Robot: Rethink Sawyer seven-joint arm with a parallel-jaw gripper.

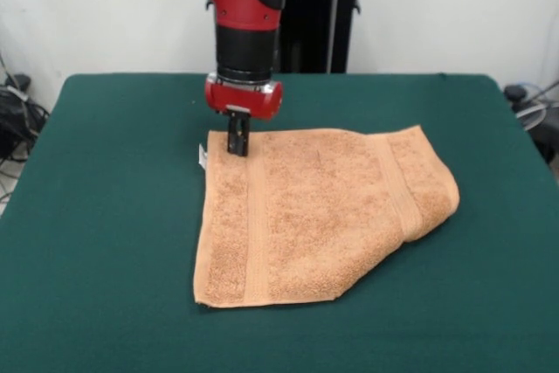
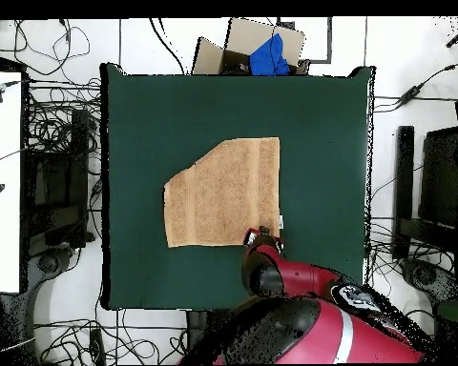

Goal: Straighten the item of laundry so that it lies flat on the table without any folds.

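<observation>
The peach-orange towel [image 1: 314, 216] lies on the dark green table [image 1: 113, 216], mostly spread out. Its right side is folded over on itself into a rounded edge [image 1: 432, 203], so the near right corner is cut off diagonally. A small white tag [image 1: 202, 157] sticks out at the far left corner. My gripper [image 1: 238, 148] points straight down onto that far left corner, with the fingers close together and the tips on the cloth. In the overhead view the towel [image 2: 223, 195] sits mid-table and the gripper [image 2: 261, 232] is at its lower right corner.
The robot's pedestal [image 1: 319, 15] stands behind the table's far edge. In the overhead view a cardboard box with a blue item [image 2: 257, 52] sits beyond the table's top edge. A white desk [image 2: 2, 181] is at the left, and cables lie on the floor all round.
</observation>
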